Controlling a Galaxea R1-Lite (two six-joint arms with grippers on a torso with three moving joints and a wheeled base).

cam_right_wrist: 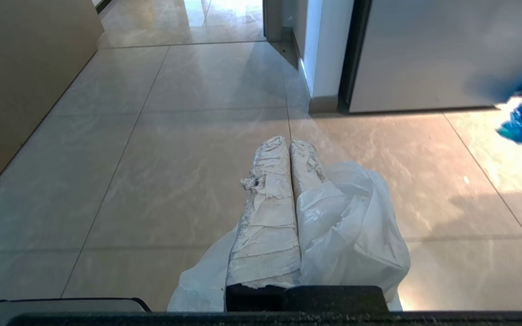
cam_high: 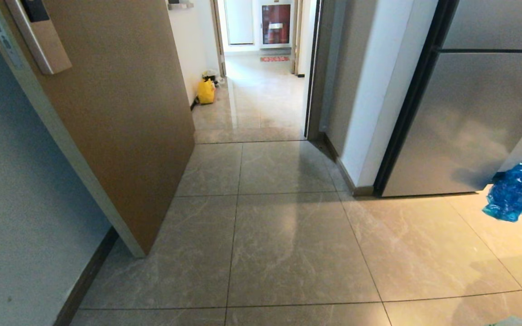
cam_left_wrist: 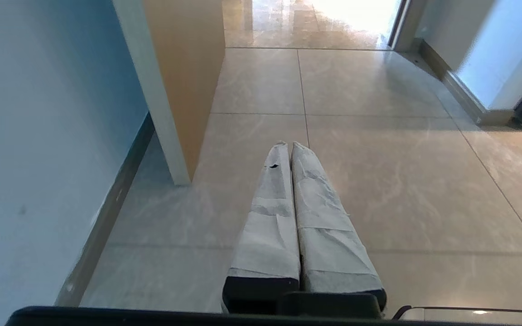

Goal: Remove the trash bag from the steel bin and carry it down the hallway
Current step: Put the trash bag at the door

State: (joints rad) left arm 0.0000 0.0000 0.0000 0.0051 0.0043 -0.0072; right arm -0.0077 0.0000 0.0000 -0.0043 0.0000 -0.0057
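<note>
No legible writing anywhere. Left gripper (cam_left_wrist: 292, 146) was clenched, empty, over bare floor. Right gripper (cam_right_wrist: 289, 142) was clamped on the trash bag (cam_right_wrist: 351, 226): thin, crinkly, translucent white, bunched around its fingers. Only the head view showed the hallway (cam_high: 261, 97) with the yellow bag (cam_high: 205, 91); neither gripper appeared there.

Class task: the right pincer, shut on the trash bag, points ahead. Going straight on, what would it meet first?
Probably the floor tiles: the right pincer, shut on the trash bag, angles slightly down. Beyond stands the white wall corner, though depth is unclear.
</note>
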